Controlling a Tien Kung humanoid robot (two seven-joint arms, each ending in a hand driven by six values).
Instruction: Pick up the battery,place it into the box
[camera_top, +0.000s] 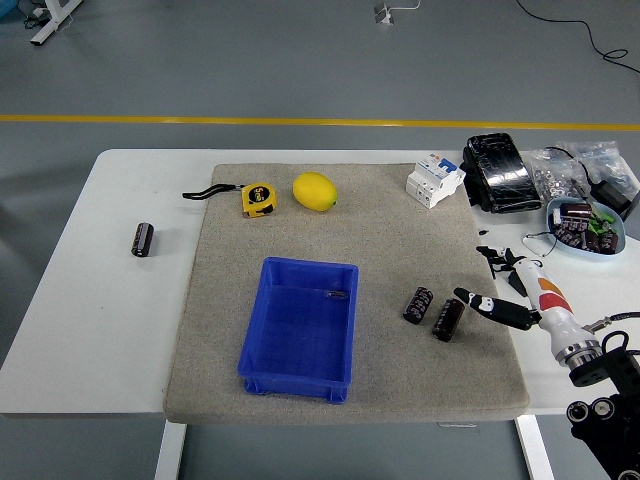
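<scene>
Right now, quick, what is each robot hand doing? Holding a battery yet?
Left hand: not in view.
Right hand: open, fingers spread, holding nothing, beside the nearest battery on the mat.

robot hand (515, 290) open, batteries (433, 311), blue box (300, 328)

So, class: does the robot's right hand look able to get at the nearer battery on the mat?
Probably yes: the right hand is open just beside that battery, with nothing between them.

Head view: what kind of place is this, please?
Probably a robot lab or workshop: a white table on a grey floor with a yellow line, a robot hand reaching in, and electrical parts at the far corner.
</scene>
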